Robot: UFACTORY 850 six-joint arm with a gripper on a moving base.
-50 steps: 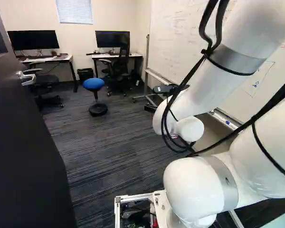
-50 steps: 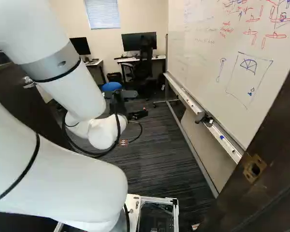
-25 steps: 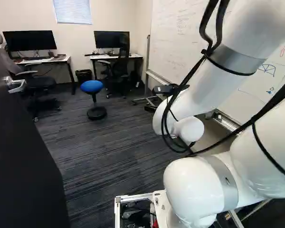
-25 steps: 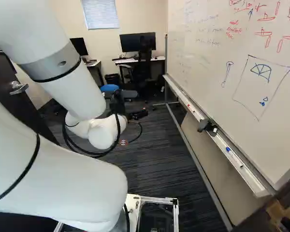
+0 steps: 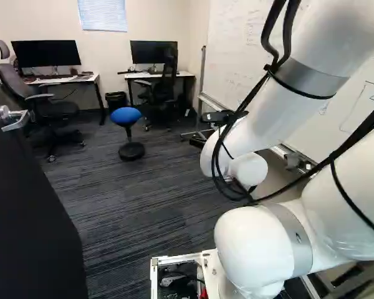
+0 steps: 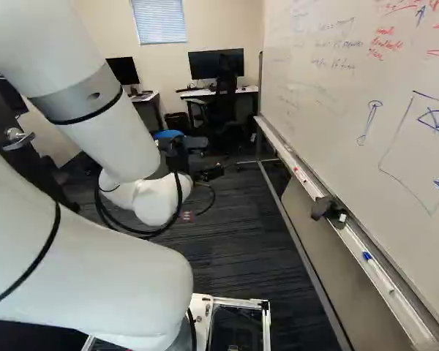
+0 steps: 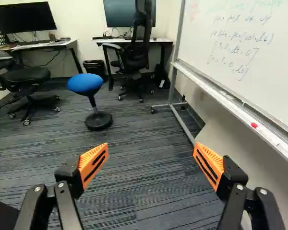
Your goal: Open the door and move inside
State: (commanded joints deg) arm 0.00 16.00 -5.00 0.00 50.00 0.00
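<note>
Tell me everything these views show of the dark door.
The door is dark and flat-faced, with a silver lever handle near its far edge. It stands open at the left of the left base view, with carpet beyond its edge. In the right base view the arm partly covers it. Its hinges are not visible and its material is unclear. Nothing is seen gripping the lever.

Door [image 5: 25,205] partly outside both base views

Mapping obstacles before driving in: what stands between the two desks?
In the left base view, a black waste bin stands between the left desk and the right desk.
</note>
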